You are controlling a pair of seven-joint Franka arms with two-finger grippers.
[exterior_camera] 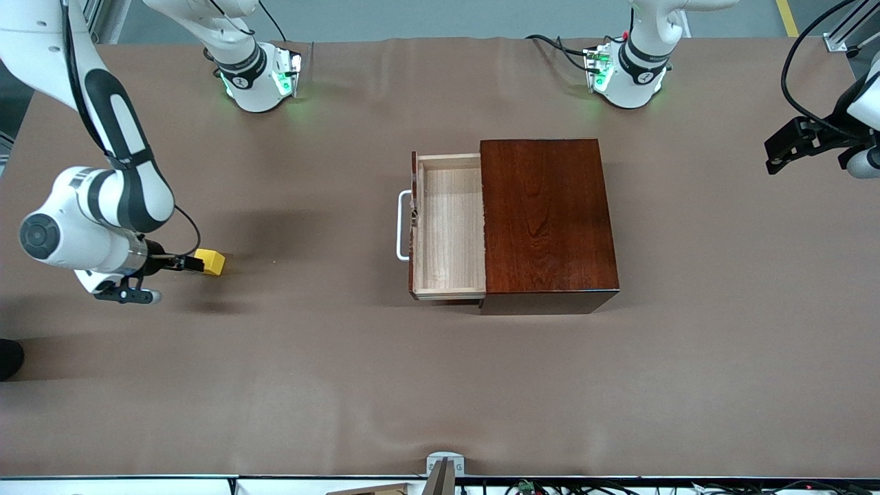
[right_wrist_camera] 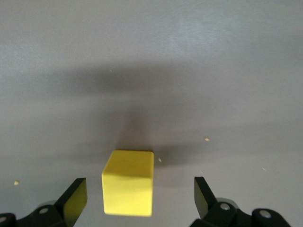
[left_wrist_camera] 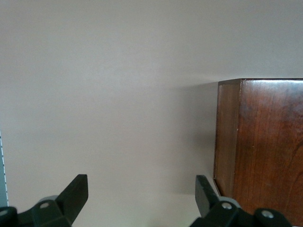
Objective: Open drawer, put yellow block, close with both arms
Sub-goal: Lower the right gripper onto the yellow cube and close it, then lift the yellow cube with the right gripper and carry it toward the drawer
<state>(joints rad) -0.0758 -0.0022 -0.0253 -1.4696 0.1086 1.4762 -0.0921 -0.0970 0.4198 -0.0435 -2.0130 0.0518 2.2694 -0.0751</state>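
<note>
- I see the drawer (exterior_camera: pixel 448 227) already pulled out of the dark wooden box (exterior_camera: pixel 546 216) at the centre of the front view, its pale tray empty and its white handle (exterior_camera: pixel 403 225) facing the frame's left. I judge the opening step done.
- The yellow block (exterior_camera: pixel 210 262) sits on the tabletop (exterior_camera: pixel 440 385) at the middle left of the front view, well apart from the drawer.
- My right gripper (exterior_camera: pixel 180 263) is low, right at the block. In the right wrist view the block (right_wrist_camera: pixel 128 182) lies between the spread fingers (right_wrist_camera: pixel 75 198), and I see no contact yet, so nothing is pinched.
- My left gripper (exterior_camera: pixel 790 146) waits at the upper right edge of the front view, clear of the box. Its wrist view shows its fingers (left_wrist_camera: pixel 75 191) spread wide with nothing between them, and one corner of the box (left_wrist_camera: pixel 258 151) in sight.
- Left to do, as I read it: pinch the block, carry it to the tray, drop it in, then push the drawer shut with both arms.
- Bare tabletop runs from block to handle, so the carry looks unobstructed. I would mind the handle and the drawer's front lip on the way in.
</note>
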